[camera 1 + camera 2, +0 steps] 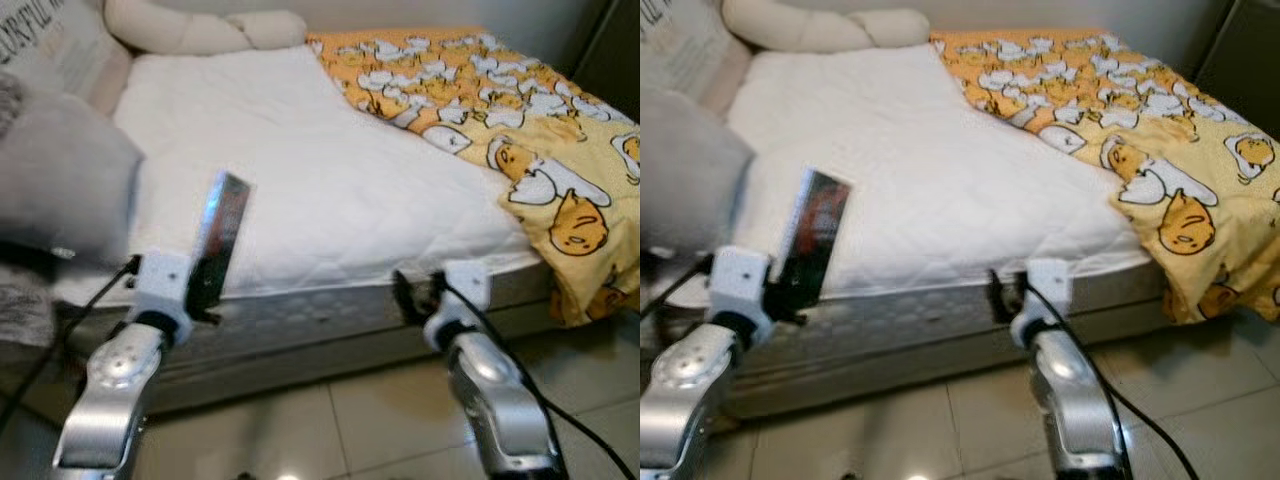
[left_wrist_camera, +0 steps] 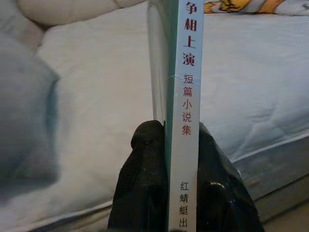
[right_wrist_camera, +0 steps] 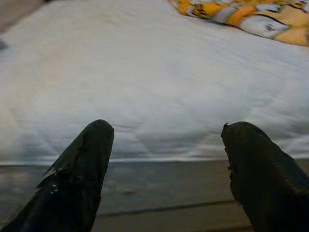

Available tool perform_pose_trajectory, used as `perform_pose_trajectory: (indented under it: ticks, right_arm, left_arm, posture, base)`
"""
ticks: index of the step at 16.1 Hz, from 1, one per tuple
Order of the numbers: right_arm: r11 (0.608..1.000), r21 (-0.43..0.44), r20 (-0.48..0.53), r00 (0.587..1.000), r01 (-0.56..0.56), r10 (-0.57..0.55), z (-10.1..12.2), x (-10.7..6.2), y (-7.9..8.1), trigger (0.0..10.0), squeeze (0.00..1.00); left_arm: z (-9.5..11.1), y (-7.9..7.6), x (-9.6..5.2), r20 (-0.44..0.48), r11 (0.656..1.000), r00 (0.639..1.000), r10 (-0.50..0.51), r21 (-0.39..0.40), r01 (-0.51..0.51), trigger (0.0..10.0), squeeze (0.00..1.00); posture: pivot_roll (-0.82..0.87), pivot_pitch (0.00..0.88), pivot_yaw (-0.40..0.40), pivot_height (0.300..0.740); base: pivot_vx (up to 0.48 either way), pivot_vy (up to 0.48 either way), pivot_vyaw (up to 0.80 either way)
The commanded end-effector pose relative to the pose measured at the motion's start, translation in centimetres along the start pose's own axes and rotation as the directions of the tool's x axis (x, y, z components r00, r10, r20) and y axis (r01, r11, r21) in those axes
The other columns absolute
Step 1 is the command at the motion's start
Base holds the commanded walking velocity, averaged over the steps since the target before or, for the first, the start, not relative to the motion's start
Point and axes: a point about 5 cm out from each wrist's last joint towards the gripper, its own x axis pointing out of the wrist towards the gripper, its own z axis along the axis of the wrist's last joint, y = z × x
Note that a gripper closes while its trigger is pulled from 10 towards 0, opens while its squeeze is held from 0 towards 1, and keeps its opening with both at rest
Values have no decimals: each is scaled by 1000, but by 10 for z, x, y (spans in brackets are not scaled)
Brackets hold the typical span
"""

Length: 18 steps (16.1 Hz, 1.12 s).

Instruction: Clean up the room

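Note:
My left gripper [image 1: 200,290] is shut on a thin book [image 1: 219,232], held upright on edge over the front left edge of the bed [image 1: 320,190]. In the left wrist view the book's pale spine [image 2: 188,96] carries red Chinese characters and sits pinched between both black fingers [image 2: 140,183]. My right gripper [image 1: 418,292] hovers at the front edge of the mattress, open and holding nothing; its fingertips [image 3: 91,154] stand wide apart in the right wrist view.
A yellow egg-character-print blanket [image 1: 500,110] lies crumpled over the bed's right side and hangs off its corner. A long cream pillow [image 1: 200,30] lies at the head. A grey cushion [image 1: 60,170] sits at the left. Pale tiled floor [image 1: 330,430] lies below.

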Motion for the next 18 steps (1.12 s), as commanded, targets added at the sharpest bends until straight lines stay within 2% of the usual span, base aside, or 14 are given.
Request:
perform_pose_trajectory:
  ticks: [1,4,6,8,12,14,16,18]
  right_arm:
    - [999,-5,6,999,31,-31,1,-2,-10,10000,0]
    - [1000,-1,4,1000,30,-30,2,0,-8,10000,0]
    - [1000,1,3,1000,29,-29,2,1,-8,10000,0]
    - [1000,5,2,1000,21,-21,3,2,-8,10000,0]
    - [1000,6,-3,1000,-19,19,4,3,-5,10000,0]
    - [998,-43,-10,999,-46,46,4,3,-3,10000,0]
    - [997,-66,-20,999,-42,40,3,4,-2,10000,0]
    - [998,-50,-16,1000,-27,26,3,4,-3,10000,0]
  left_arm:
    - [13,-7,3,60,1000,998,-24,-4,24,10000,0]
    - [20,-3,4,87,998,996,1,-62,4,10000,0]
    - [16,-2,6,61,999,998,0,-38,2,10000,0]
    - [17,-1,6,68,998,998,0,-58,3,10000,0]
    - [17,0,7,63,998,998,1,-55,2,10000,0]
    - [17,0,7,63,998,998,0,-55,3,10000,0]
    - [18,0,8,63,999,998,-1,-50,4,10000,0]
    - [18,0,8,62,999,998,-2,-48,5,10000,0]
  posture:
    - [-45,0,3,740]
    - [-45,0,4,740]
    - [-46,0,6,740]
    - [-50,0,8,740]
    - [-50,0,7,740]
    - [-50,0,7,740]
    - [-52,0,10,740]
    - [-52,0,10,740]
  base:
    - [0,375,0]
    - [0,0,0]
    - [0,0,0]
    - [0,0,0]
    - [276,0,0]
    - [287,0,0]
    - [291,0,656]
    - [291,0,400]
